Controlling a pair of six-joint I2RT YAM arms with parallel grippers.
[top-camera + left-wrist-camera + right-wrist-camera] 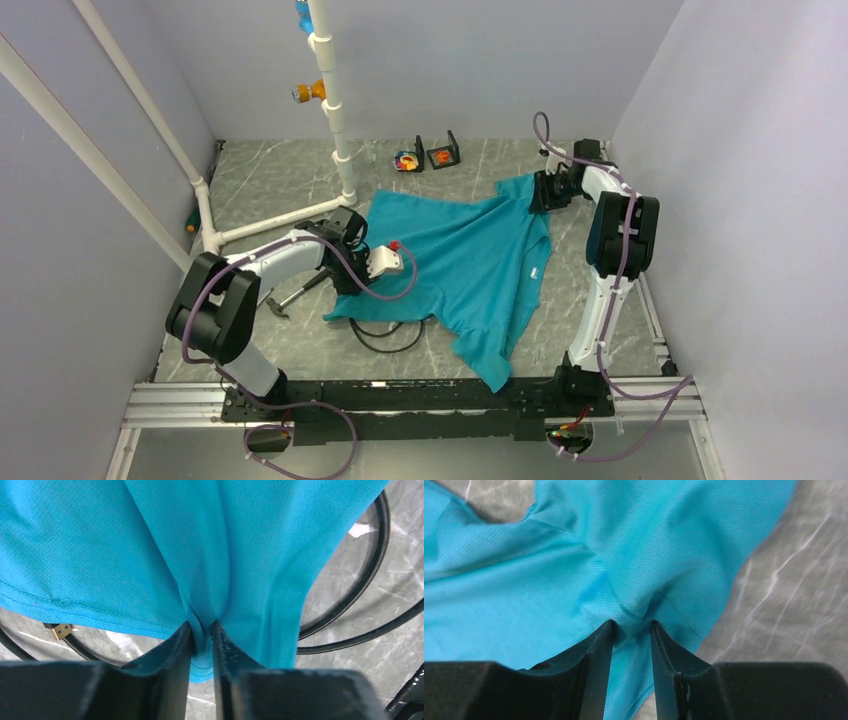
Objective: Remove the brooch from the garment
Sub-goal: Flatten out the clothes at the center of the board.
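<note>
Currently, the garment (470, 265) lies spread on the table (280, 180), stretched between the two arms. Left gripper (201, 628): clenched on a pinched fold at the garment's left edge, with black cables (361, 582) on the table beneath the cloth. Right gripper (631, 626): part open around a fold at the far right corner of the garment. Brooch (395, 245): not discernible in any view.
</note>
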